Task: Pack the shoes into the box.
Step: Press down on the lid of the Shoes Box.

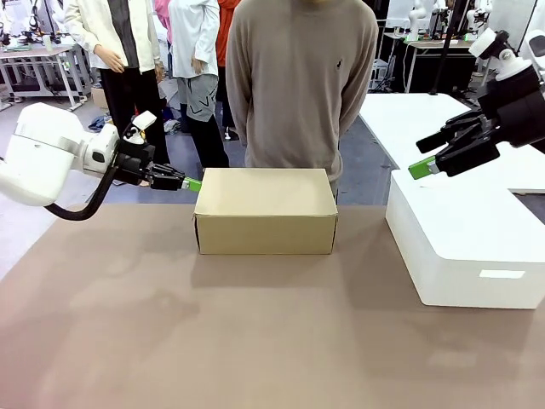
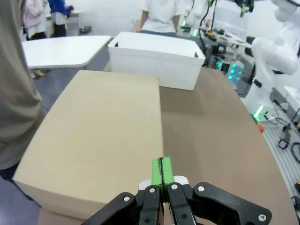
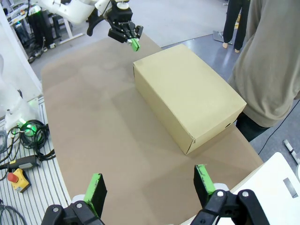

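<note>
Box (image 1: 266, 210) sat closed mid-frame, left gripper (image 1: 192, 184) pressed together at its lid corner, seemingly nudging; right gripper (image 3: 150, 187) hung spread.

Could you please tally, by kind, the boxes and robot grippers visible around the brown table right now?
Tan-brown closed cardboard shoebox: 1
Larger white rectangular block: 1
Robot grippers with green-padded fingers: 2 (left gripper, shut; right gripper, open)
Total: 4
</note>
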Robot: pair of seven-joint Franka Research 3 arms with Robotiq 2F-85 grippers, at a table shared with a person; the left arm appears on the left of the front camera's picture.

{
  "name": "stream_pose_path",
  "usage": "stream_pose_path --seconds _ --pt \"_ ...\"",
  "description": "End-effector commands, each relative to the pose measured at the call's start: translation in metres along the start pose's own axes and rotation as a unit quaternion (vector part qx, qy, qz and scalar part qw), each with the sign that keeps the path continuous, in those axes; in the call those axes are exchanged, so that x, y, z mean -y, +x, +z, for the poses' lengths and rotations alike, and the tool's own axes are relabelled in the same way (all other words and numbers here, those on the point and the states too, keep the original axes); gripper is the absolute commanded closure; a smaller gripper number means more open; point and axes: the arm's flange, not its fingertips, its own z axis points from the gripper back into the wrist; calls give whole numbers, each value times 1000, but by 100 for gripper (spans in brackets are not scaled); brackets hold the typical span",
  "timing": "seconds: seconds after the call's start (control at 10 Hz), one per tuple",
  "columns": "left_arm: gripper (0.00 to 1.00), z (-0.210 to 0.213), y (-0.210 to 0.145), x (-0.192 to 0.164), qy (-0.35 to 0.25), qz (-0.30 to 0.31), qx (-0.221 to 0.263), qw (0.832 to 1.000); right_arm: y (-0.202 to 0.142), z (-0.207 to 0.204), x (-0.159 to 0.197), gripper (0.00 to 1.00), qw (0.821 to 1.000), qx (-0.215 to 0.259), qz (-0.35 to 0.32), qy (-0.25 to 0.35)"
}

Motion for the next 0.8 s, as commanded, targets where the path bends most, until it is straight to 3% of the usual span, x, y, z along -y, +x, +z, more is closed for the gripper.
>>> stream_pose_path --seconds 0.0,0.3,0.4,0.7 --pt "100 12 31 29 43 -43 -62 996 0 -2 4 0 1000 13 10 9" --pt "100 24 70 55 98 -58 -137 984 0 0 0 0 1000 0 0 0" --pt "84 23 80 66 100 -59 -139 983 10 -5 -1 7 1000 -4 2 10" --pt "26 32 106 98 126 -18 -143 981 44 -23 2 67 999 -33 9 9"
